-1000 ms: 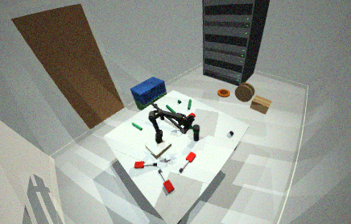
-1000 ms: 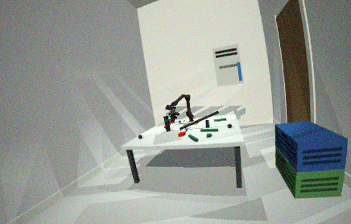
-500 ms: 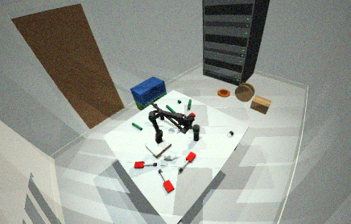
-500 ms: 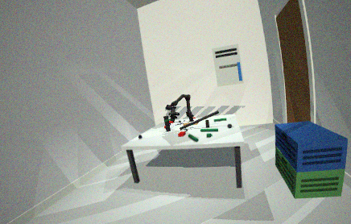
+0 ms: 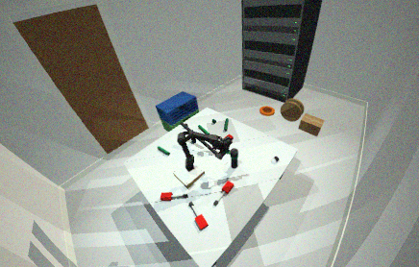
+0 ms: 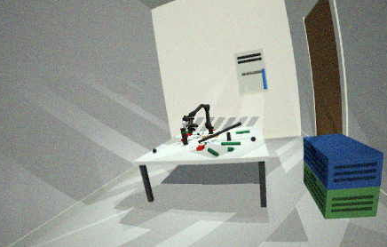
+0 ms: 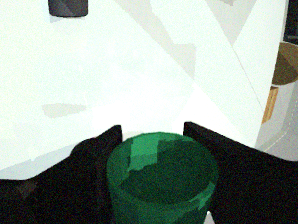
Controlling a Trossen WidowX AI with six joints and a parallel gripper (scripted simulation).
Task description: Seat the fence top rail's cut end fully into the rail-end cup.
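Overall, we see the black claw (image 5: 227,145) (image 6: 186,128) (image 7: 153,129) grasping a green cylinder (image 7: 161,172), one finger on either side in the wrist view. We can place the dark post (image 5: 234,160) (image 6: 185,139) upright on the bench (image 5: 258,163) (image 6: 245,159) (image 7: 45,65), just beside the claw. The long dark rail (image 5: 210,148) (image 6: 220,132) slants upward from near the bench top, its far end raised in the exterior view. Toward one long edge we find a small dark-and-white piece (image 5: 275,159), well apart from the arm; open bench top lies between it and the post. On another side, three red-ended tools, one of them (image 5: 201,221) nearest the corner, lie flat and apart from each other. Near the opposite corner, short green pieces, among them one bar (image 5: 163,150) close to the edge, leave narrower gaps. We note that the arm (image 5: 203,136) (image 6: 208,116) crosses over part of the rail in the top view. In the wrist view, the green cylinder runs off the lower border, and a dark round piece is cut by the upper one. We cannot make out the end cup or brace band, nor tell whether the green cylinder belongs to the rail, nor how far its cut end is seated.
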